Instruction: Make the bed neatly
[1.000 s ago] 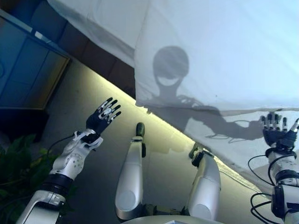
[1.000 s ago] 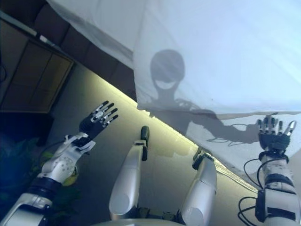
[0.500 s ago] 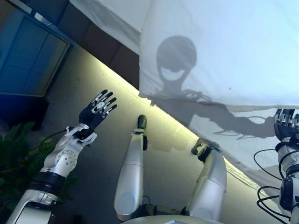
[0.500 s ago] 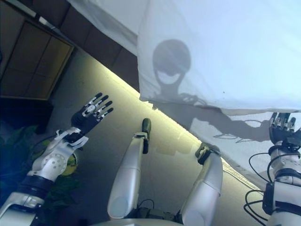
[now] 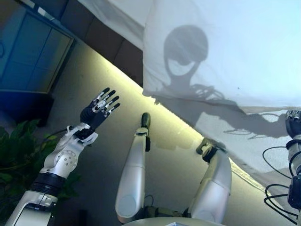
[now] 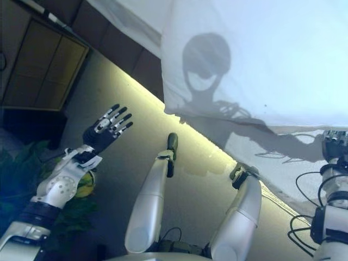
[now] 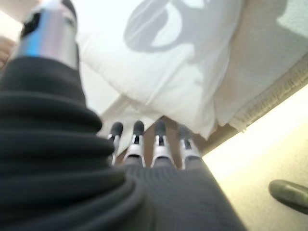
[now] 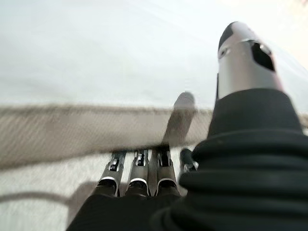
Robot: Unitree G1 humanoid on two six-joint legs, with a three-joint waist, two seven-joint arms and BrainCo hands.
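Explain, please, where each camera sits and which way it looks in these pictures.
Left eye view: on the head, looking down at the white duvet, the bed edge and the floor; left hand open over the floor.
Right eye view: beside it, same scene; right hand at the duvet's hem.
Left wrist view: along the left hand toward the duvet's hanging corner.
Right wrist view: along the right hand, fingers straight at the hem.
All four views show the duvet.

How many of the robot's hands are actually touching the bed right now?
1, as far as I can see. The right hand is at the edge of the white duvet, fingers straight. The left hand is open in the air over the floor, clear of the bed.
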